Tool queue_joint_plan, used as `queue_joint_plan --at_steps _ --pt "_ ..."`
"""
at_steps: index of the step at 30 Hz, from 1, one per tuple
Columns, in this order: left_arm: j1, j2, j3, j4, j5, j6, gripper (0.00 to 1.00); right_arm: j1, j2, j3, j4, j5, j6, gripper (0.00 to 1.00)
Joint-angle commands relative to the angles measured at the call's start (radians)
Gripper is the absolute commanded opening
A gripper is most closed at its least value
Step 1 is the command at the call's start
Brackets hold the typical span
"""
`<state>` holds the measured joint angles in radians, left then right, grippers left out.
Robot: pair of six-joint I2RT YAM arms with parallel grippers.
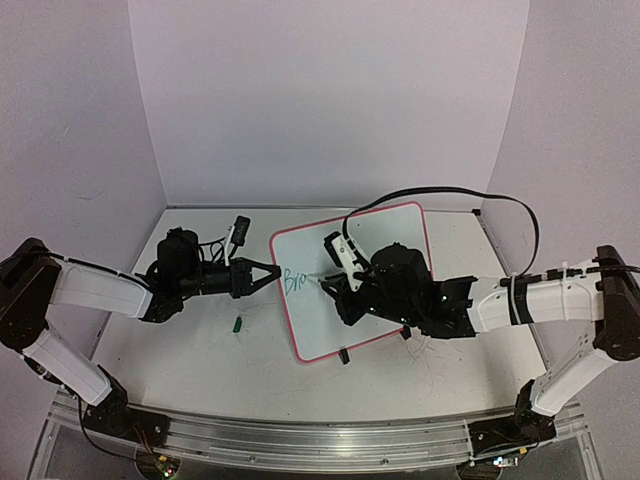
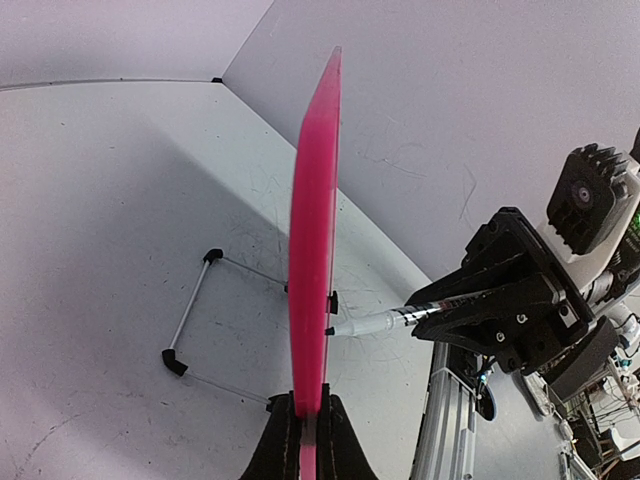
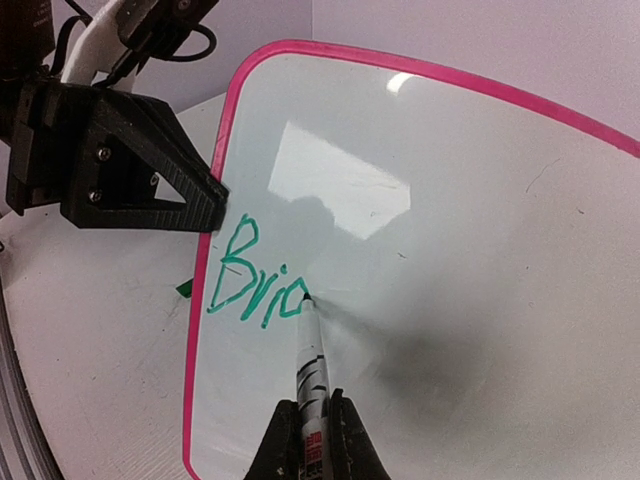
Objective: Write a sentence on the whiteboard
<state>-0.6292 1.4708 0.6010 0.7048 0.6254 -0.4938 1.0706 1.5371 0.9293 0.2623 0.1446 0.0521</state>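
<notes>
Whiteboard [image 1: 350, 290] stands mid-tabletop [image 1: 180, 350], between the two arms. It has a pink-red frame and its white face is turned toward the right arm. In the left wrist view it shows edge-on, with a thin wire stand [image 2: 190, 320] with black feet splayed out on the back side.

Left fingers [image 1: 268, 272]: closed down on the board's left edge, one on each face, with the frame pinched between them. The grip sits about level with the writing.

Right fingers [image 1: 333, 286]: closed around a marker [image 3: 312, 375] with a white barrel and black print. The barrel runs out between the fingers and its tip touches the board face.

The sentence [image 3: 255, 280]: only its beginning is there, in green cursive near the board's left edge. It reads "Bri" plus one more partly formed letter, which I cannot make out with certainty. The marker tip rests at the right end of that last stroke. The rest of the face is bare white, with a window-like glare patch above the letters.

Small green object [image 1: 238, 323] lies on the tabletop just off the board's lower left corner, near the left arm. It looks like the marker's cap.

A black cable [image 1: 500, 200] arcs from the right gripper's wrist camera back to the right arm.
</notes>
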Motion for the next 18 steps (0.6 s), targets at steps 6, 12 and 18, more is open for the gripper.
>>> queue_joint_plan --at_steps 6,12,18 --pt "-0.002 -0.03 0.034 0.011 0.01 0.026 0.0 -0.006 0.018 0.034 0.008 0.025 0.002 0.0" --pt "-0.001 -0.029 0.034 0.01 0.008 0.026 0.0 -0.006 -0.005 0.003 -0.011 -0.007 0.02 0.0" --pt "-0.001 -0.025 0.036 0.009 0.009 0.026 0.0 -0.005 -0.014 -0.018 -0.023 -0.023 0.035 0.0"
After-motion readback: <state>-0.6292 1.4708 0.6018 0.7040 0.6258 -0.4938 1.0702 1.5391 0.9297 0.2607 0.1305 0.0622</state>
